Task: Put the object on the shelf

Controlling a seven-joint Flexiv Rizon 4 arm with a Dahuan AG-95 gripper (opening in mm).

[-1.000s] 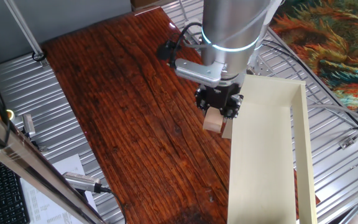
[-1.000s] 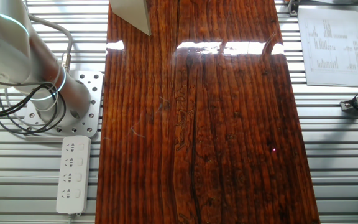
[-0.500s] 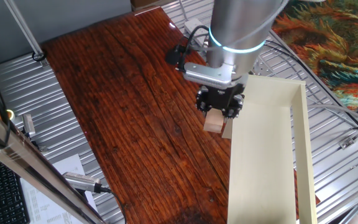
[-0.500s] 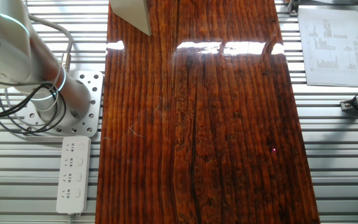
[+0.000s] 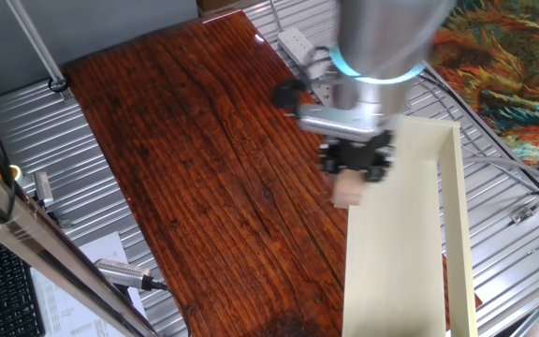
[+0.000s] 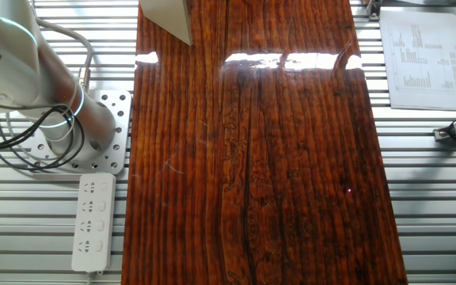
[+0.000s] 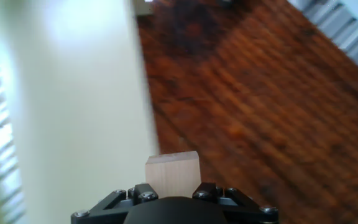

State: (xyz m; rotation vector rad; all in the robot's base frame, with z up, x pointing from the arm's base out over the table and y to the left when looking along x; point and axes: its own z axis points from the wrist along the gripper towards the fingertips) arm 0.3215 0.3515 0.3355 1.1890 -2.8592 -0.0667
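Note:
My gripper is shut on the small pale tan wooden cube and holds it above the left edge of the shelf, a long cream board with thin raised side walls. In the hand view the cube sticks out just past the black gripper body, right over the line where the cream shelf meets the dark wooden table. The view is blurred by motion. In the other fixed view only a corner of the shelf shows; cube and gripper are out of view there.
The dark red wooden table top lies left of the shelf. A white power strip and the arm's base sit on the metal frame. A printed sheet lies at the far side.
The gripper with the cube has moved right, from over the table beside the shelf to over the shelf's left edge. The other fixed view is unchanged.

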